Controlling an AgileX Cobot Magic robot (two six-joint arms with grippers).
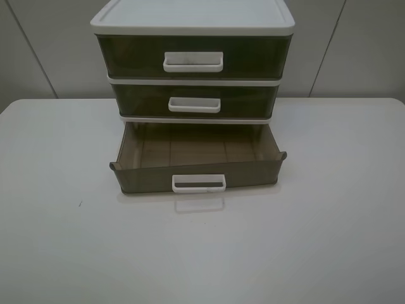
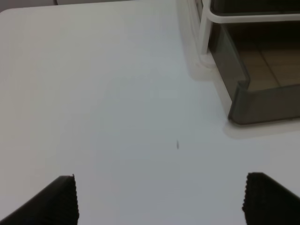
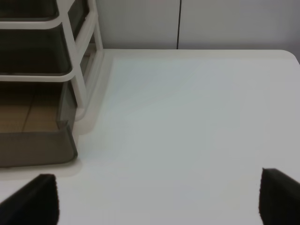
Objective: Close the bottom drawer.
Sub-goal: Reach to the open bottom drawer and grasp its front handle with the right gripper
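Observation:
The bottom drawer (image 1: 145,178) is translucent smoky brown, pulled out toward the front of the table, and looks empty. Its small white loop handle (image 1: 199,183) faces forward. The drawer's left front corner shows in the left wrist view (image 2: 262,105), its right front corner in the right wrist view (image 3: 37,147). My left gripper (image 2: 161,201) is open above bare table, off the drawer's left front corner. My right gripper (image 3: 157,199) is open above bare table, off its right front corner. Neither gripper touches anything. Neither arm shows in the exterior high view.
The three-drawer unit (image 1: 193,25) has a white frame and stands at the back middle of the white table (image 1: 329,240). Its top drawer (image 1: 126,57) and middle drawer (image 1: 139,100) are shut. A wall stands behind the table.

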